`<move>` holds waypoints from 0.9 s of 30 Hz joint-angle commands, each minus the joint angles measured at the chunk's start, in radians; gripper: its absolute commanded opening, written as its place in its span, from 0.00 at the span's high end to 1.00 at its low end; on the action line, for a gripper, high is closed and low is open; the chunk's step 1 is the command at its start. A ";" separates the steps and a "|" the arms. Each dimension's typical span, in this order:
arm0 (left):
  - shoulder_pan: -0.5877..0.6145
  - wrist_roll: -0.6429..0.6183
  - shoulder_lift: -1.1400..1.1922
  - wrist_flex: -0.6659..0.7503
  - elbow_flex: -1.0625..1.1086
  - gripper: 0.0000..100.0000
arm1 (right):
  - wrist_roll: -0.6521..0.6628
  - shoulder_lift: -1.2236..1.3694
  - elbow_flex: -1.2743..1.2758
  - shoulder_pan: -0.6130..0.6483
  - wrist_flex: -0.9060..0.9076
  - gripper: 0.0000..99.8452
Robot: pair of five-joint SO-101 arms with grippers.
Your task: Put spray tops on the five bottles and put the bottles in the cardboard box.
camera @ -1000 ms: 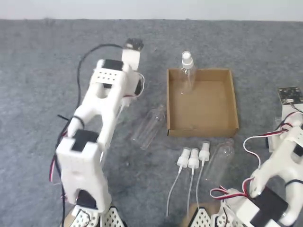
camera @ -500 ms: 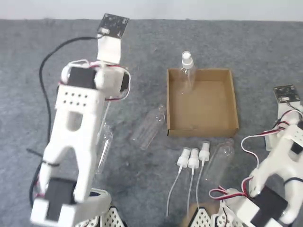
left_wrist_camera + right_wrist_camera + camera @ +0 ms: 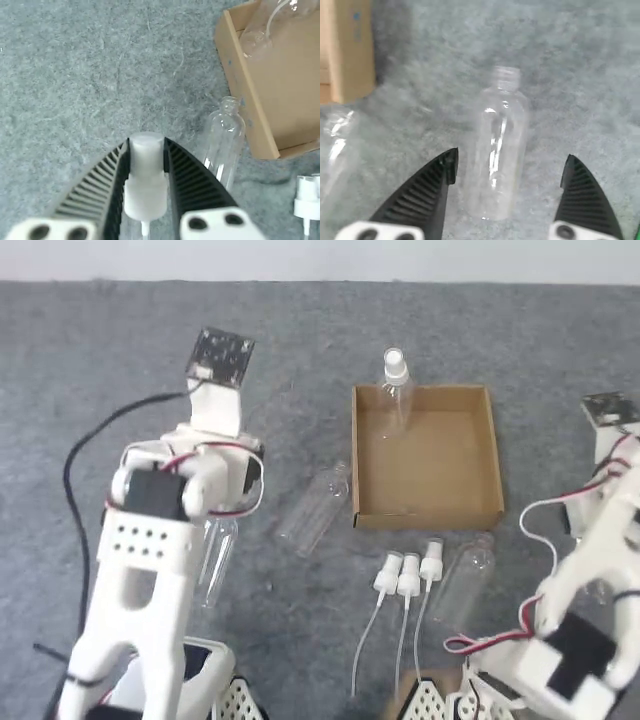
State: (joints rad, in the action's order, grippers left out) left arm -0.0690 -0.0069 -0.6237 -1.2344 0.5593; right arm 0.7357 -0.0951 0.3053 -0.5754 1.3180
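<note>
My left gripper (image 3: 146,142) is shut on a loose white spray top (image 3: 145,170); a clear bottle (image 3: 217,552) lies on the carpet under the raised left arm (image 3: 160,530). The cardboard box (image 3: 470,455) holds one upright bottle with a spray top (image 3: 397,390). A capless bottle (image 3: 315,505) lies just left of the box. Three loose spray tops (image 3: 410,575) lie in front of the box, beside another capless bottle (image 3: 468,575). My right gripper (image 3: 510,157) is open above a further capless bottle (image 3: 497,125) lying on the carpet.
Grey carpet covers the table. The box's near wall (image 3: 250,105) stands close to the lying bottle (image 3: 225,140). The right arm (image 3: 600,540) stands at the far right, with the arms' bases along the front edge.
The left arm has swung left and back from the far side, raising the loose spray top. The right arm has lifted and shifted slightly right.
</note>
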 commanded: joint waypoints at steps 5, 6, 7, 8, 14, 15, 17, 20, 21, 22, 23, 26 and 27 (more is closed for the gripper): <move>0.005 -0.006 -0.132 0.057 0.111 0.99 | 0.003 0.208 -0.172 -0.005 0.005 0.73; 0.005 -0.006 -0.133 0.057 0.116 0.99 | 0.006 0.239 -0.190 -0.012 0.005 0.73; 0.005 -0.006 -0.133 0.057 0.116 0.99 | 0.006 0.268 -0.207 -0.018 0.005 0.73; 0.005 -0.006 -0.133 0.058 0.117 0.99 | 0.006 0.294 -0.224 -0.024 0.005 0.73; 0.005 -0.006 -0.130 0.058 0.119 0.99 | 0.006 0.426 -0.308 -0.048 0.004 0.78; 0.005 -0.006 -0.129 0.058 0.119 0.99 | 0.006 0.444 -0.318 -0.048 0.004 0.79; 0.005 -0.006 -0.129 0.058 0.119 0.99 | 0.002 0.472 -0.338 -0.045 0.004 0.82; 0.005 -0.006 -0.129 0.058 0.119 0.99 | 0.000 0.492 -0.365 -0.042 0.004 0.86; 0.003 -0.006 -0.129 0.058 0.119 0.99 | 0.000 0.492 -0.376 -0.042 0.004 0.87; 0.003 -0.006 -0.129 0.058 0.119 0.99 | 0.000 0.490 -0.390 -0.041 0.008 0.90; 0.003 -0.006 -0.129 0.058 0.119 0.99 | 0.000 0.484 -0.411 -0.039 0.015 0.93; 0.003 -0.008 -0.135 0.058 0.116 0.99 | -0.011 0.437 -0.479 -0.030 0.070 1.00; 0.003 -0.009 -0.137 0.058 0.111 0.99 | -0.032 0.409 -0.497 -0.018 0.099 0.99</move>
State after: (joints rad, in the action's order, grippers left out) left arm -0.0690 -0.0069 -0.7188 -1.2052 0.6836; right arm 0.7357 0.4158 -0.0921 -0.6137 1.3533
